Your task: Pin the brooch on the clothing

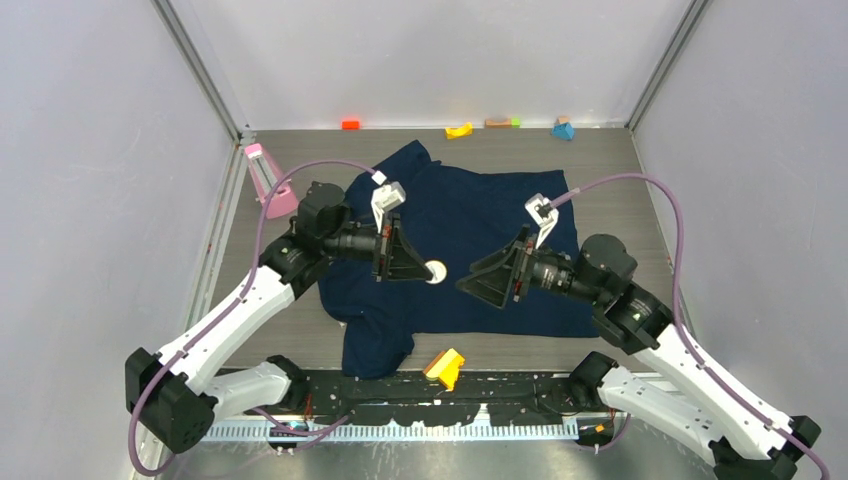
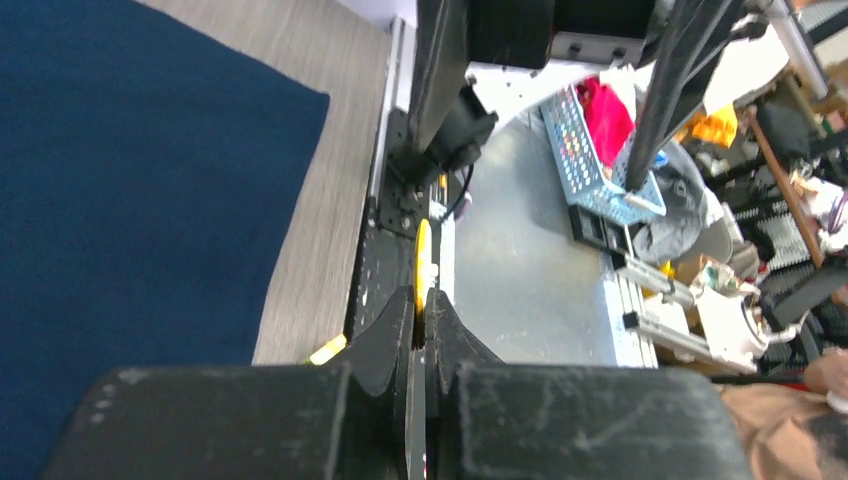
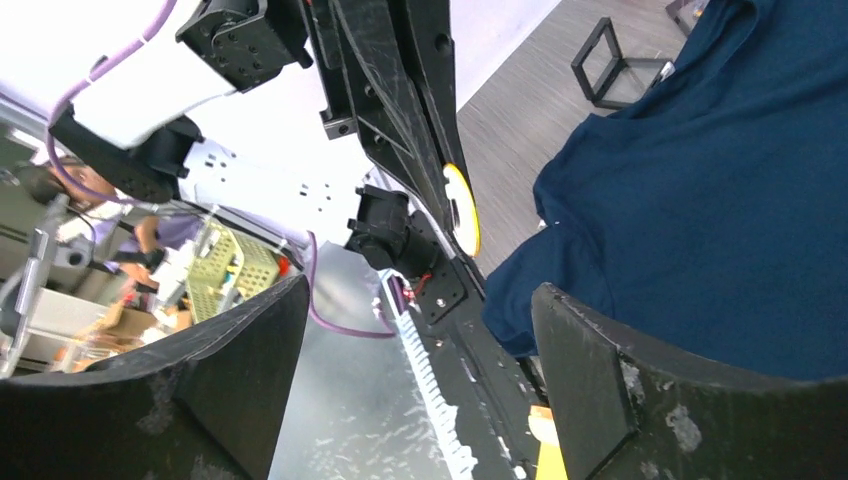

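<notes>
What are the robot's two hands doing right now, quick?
The left gripper is shut on the small round orange-gold brooch.
The right gripper is open, jaws wide apart, holding nothing.

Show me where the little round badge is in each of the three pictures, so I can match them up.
Top view: the badge, a pale disc at the centre, pinched in the left hand over the navy T-shirt.
Left wrist view: a thin yellow edge in the hand's grip, lower middle.
Right wrist view: a yellow-rimmed disc just above centre.
Shared landmark: the T-shirt, seen in all three.
</notes>
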Tool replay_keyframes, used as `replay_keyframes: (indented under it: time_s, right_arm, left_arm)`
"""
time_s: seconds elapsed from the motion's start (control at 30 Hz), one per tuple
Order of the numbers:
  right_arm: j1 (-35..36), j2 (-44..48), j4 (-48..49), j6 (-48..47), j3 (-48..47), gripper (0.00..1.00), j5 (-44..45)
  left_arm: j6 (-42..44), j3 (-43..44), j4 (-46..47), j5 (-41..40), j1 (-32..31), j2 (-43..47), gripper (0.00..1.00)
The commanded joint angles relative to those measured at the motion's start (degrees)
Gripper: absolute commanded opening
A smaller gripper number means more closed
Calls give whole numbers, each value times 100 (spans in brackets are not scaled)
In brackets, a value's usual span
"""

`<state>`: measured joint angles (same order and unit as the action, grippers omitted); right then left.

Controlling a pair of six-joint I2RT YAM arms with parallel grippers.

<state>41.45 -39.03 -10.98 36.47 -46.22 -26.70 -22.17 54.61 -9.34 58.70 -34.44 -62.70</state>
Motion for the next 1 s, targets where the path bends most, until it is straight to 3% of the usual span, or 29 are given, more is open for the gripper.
replay_keyframes:
  time_s: [0.0, 0.1, 0.33, 0.97]
  right_arm:
    - [20, -276, 1150, 628, 285, 83, 89]
    - [18, -488, 1510, 866, 389, 68, -154]
    - [21, -758, 2022, 1070, 454, 51, -221]
    - [27, -991, 1726, 983, 300, 30, -643]
  left_arm:
    - [-526, -49, 899, 57, 100, 22, 0]
    - [-600, -69, 1070, 157, 95, -16, 0]
    - [-630, -64, 1086, 315, 96, -54, 0]
    - [-639, -63, 1075, 354, 100, -111, 0]
